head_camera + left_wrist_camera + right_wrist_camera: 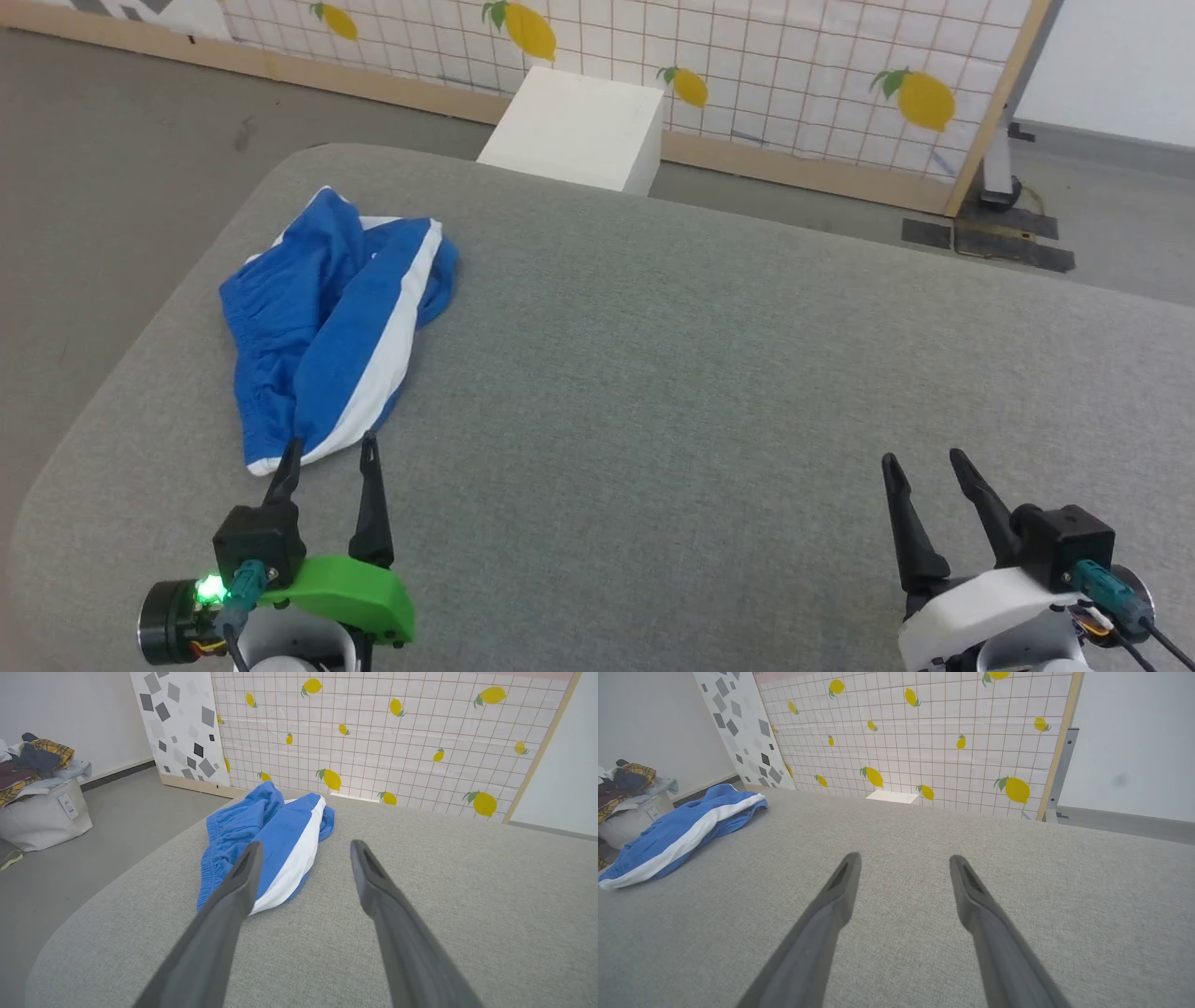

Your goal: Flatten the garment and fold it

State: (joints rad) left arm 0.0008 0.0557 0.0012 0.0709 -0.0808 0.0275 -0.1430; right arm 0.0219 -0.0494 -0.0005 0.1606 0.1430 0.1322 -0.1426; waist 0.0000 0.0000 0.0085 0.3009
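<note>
The garment [331, 327], royal-blue shorts with a white side stripe, lies crumpled in a heap on the left part of the grey padded table [700, 373]. It also shows ahead in the left wrist view [266, 844] and at the far left of the right wrist view [677, 835]. My left gripper [329, 453] stands open just short of the shorts' near hem, with nothing between its fingers [243, 877]. Far over at the table's near right, my right gripper [926, 459] is open and empty above bare cloth.
A white box [574, 126] stands on the floor beyond the table's far edge, before a lemon-print grid panel [747, 65]. A laundry bag heaped with clothes [39, 798] sits on the floor to the left. The table's rounded left corner [56, 485] is close to my left gripper.
</note>
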